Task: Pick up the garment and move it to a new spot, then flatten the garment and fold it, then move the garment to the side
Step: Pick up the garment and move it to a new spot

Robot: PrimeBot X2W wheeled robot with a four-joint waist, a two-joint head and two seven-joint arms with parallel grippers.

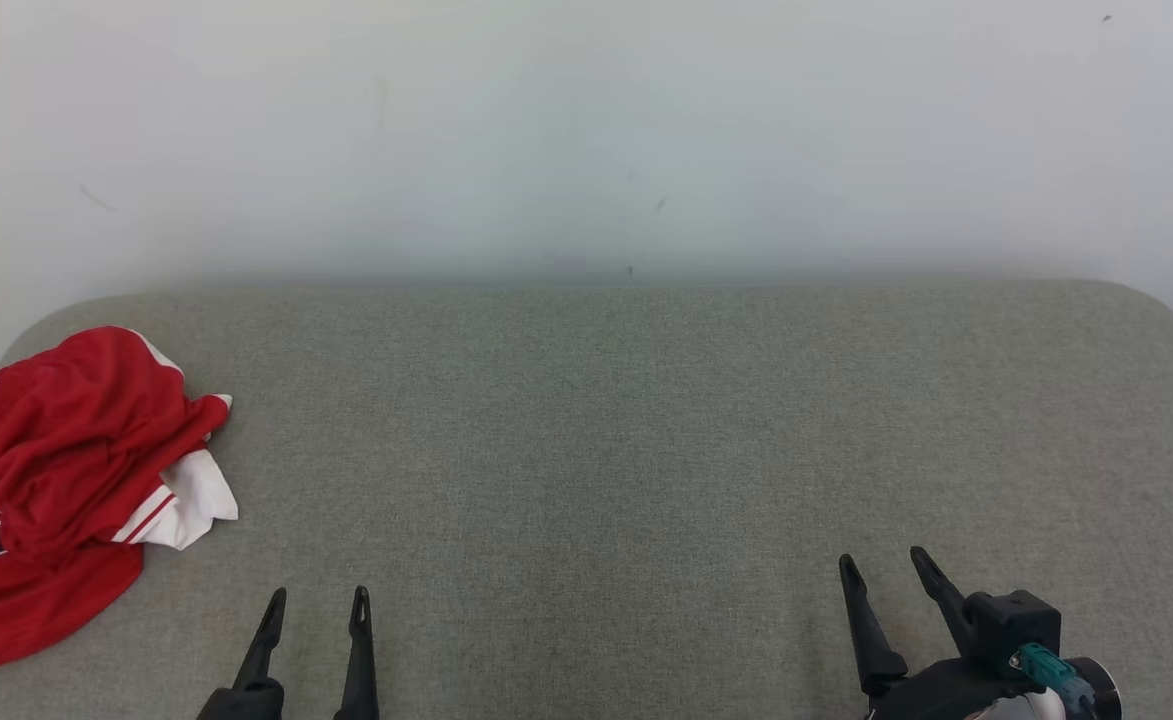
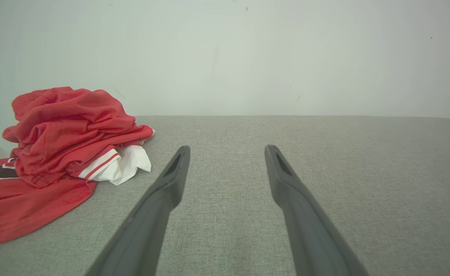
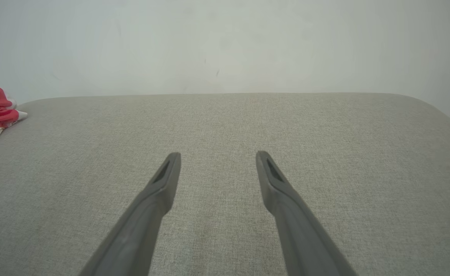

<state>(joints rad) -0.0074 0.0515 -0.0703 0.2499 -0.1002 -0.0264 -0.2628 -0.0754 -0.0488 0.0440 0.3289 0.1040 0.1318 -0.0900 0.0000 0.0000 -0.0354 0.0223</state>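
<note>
A crumpled red garment with white trim lies at the grey worktop's far left. Near the bottom edge, the left tool and right tool hover spread wide, empty.

Garment lies heaped at the desk's left edge. Left end effector is at the near edge beside it, and right end effector is well apart, toward the near right corner.

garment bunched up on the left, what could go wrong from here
The garment lies crumpled in layers; the open left gripper may pinch only one fold and let it slip.
It sits by the grey surface's left edge; a nudge might push it off.
The open right gripper is far from it, a long reach to help.
</note>
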